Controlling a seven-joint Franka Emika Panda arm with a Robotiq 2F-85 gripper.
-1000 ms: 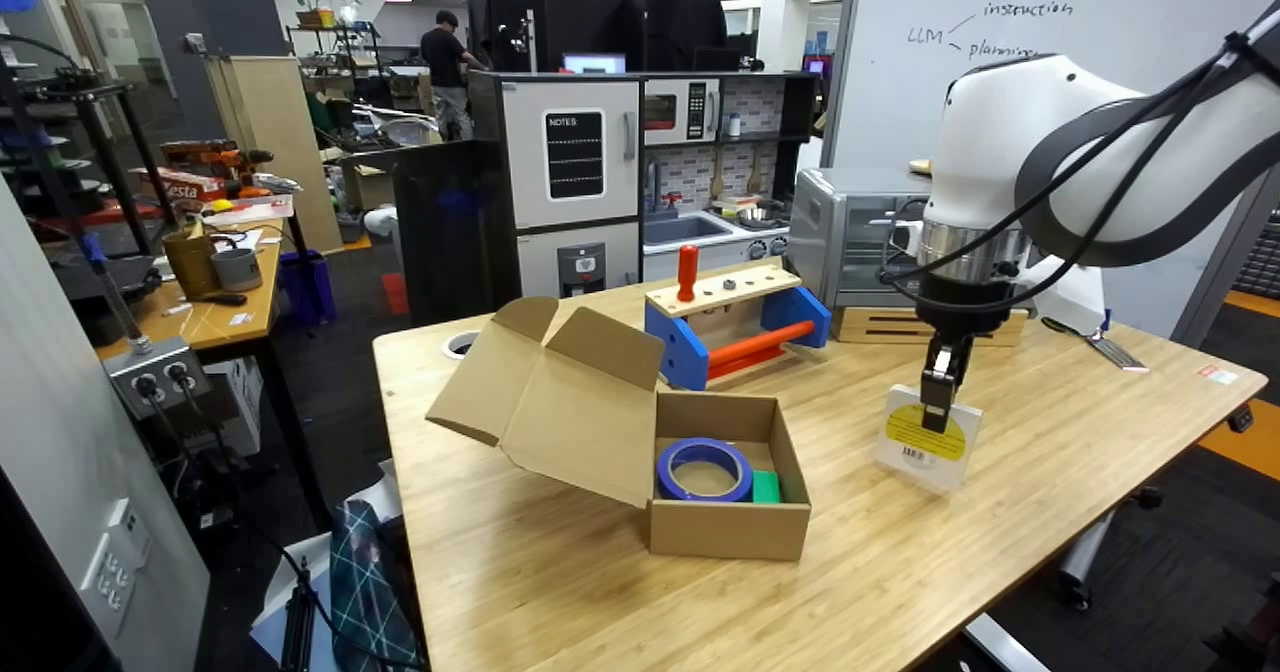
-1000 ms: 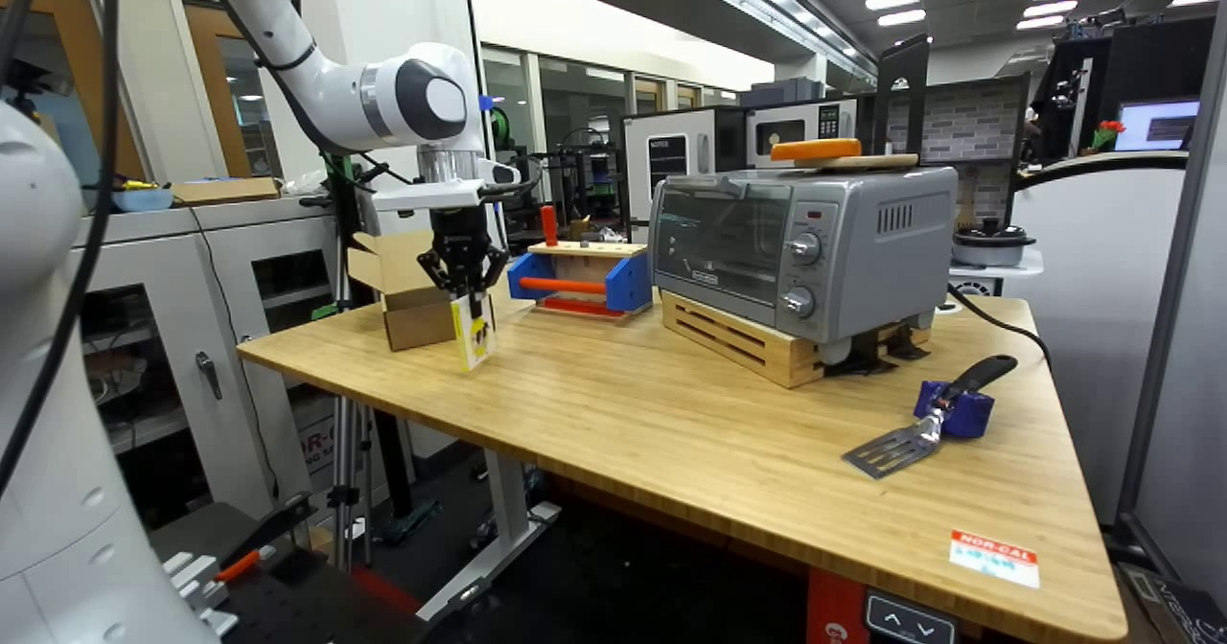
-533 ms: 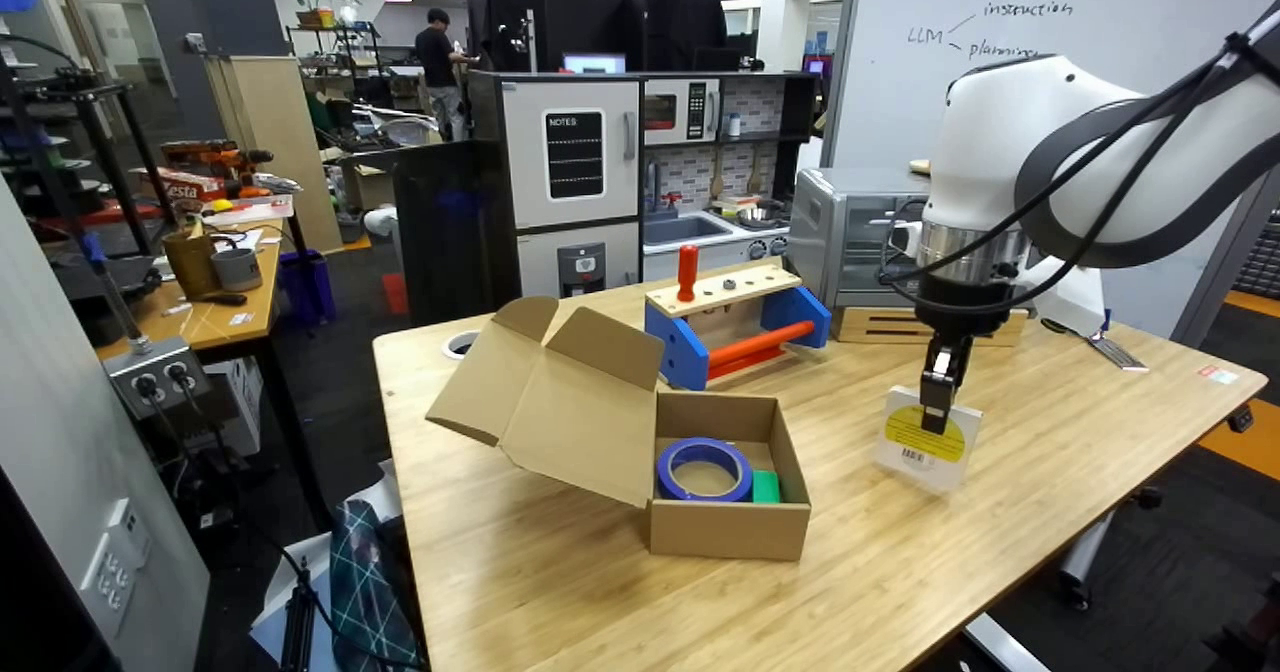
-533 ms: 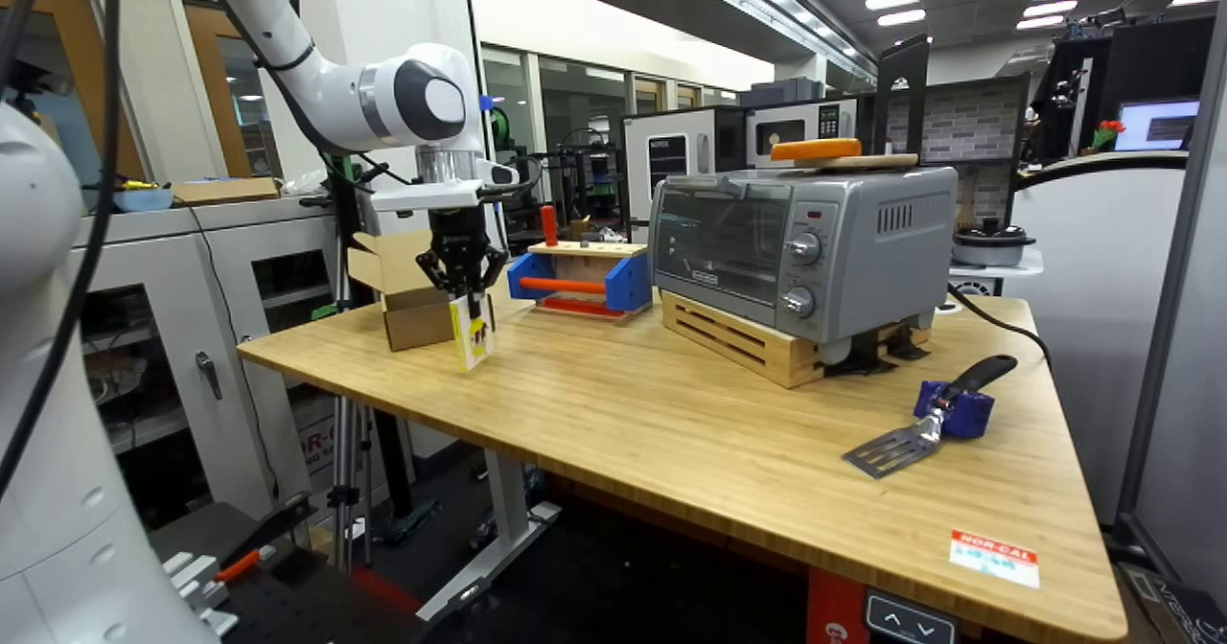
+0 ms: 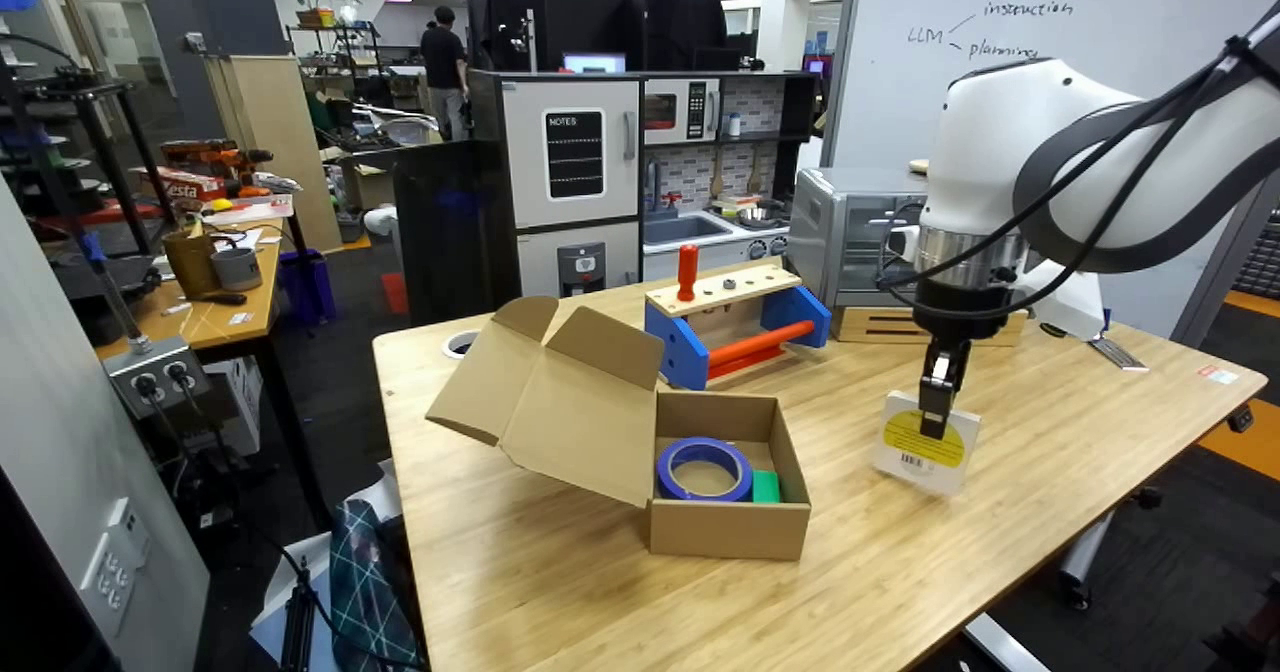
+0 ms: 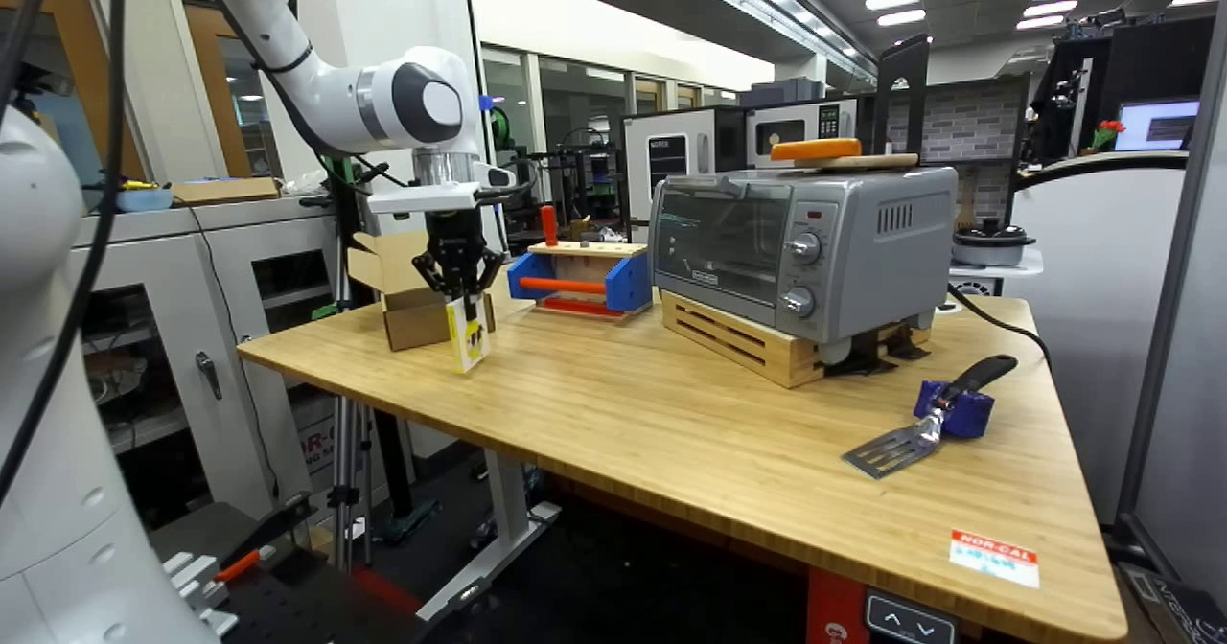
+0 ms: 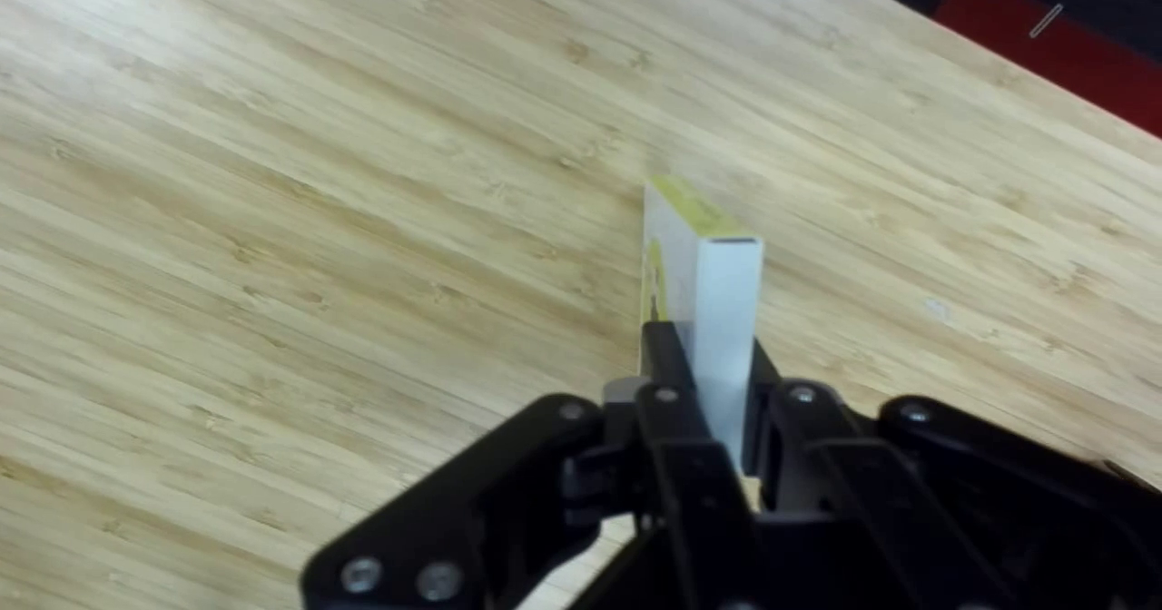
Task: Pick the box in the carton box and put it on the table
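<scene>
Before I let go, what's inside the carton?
In the carton a blue tape roll and a green block show; anything beneath them or low behind its near side is hidden.

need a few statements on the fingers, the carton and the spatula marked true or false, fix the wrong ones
1) The fingers grip the small box. True.
2) A blue tape roll lies in the carton box. True.
3) The carton box is closed. False: it stands open.
4) The small box is inside the carton box. False: it is held outside.
5) The spatula rests partly on a purple block. True.
</scene>
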